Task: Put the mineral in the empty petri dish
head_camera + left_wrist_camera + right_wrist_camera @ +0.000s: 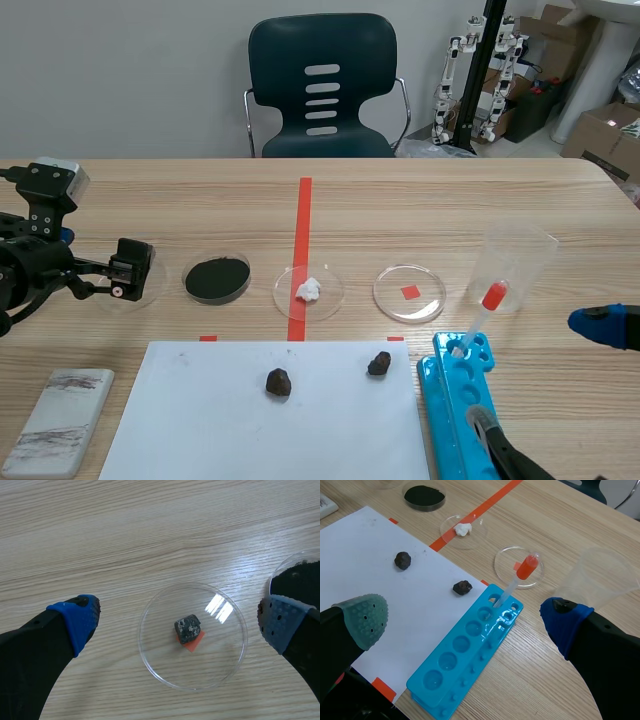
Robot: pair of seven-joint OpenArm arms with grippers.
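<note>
Left gripper (177, 617): fingers spread wide, nothing between the pads. It hangs over a clear petri dish (165, 662) at the far left of the row of dishes.

The mineral (188, 628), a small dark speckled chunk, lies inside that dish, straight below the gap between my fingers and touching neither pad. It sits partly on an orange-red square mark that shows through the glass.

Just beside my right-hand finger is a dish of black powder (297, 580), the next one to the right in the row.

Further right along the row: a dish with a white lump (308, 290) on the long tape line, then the empty petri dish (409, 293) over its own square mark, well apart from the mineral. A clear plastic cup (515, 265) stands right of it.

Right gripper (466, 617): also wide open, holding nothing, at the near right. Ahead of it lies a blue rack (465, 670) with a red-bulbed dropper (520, 577) leaning from one hole.

Near the middle, a white sheet (200, 420) carries two dark lumps, one (278, 381) left of the other (379, 363). A grey block (60, 420) lies at the near left on the table (450, 200).
</note>
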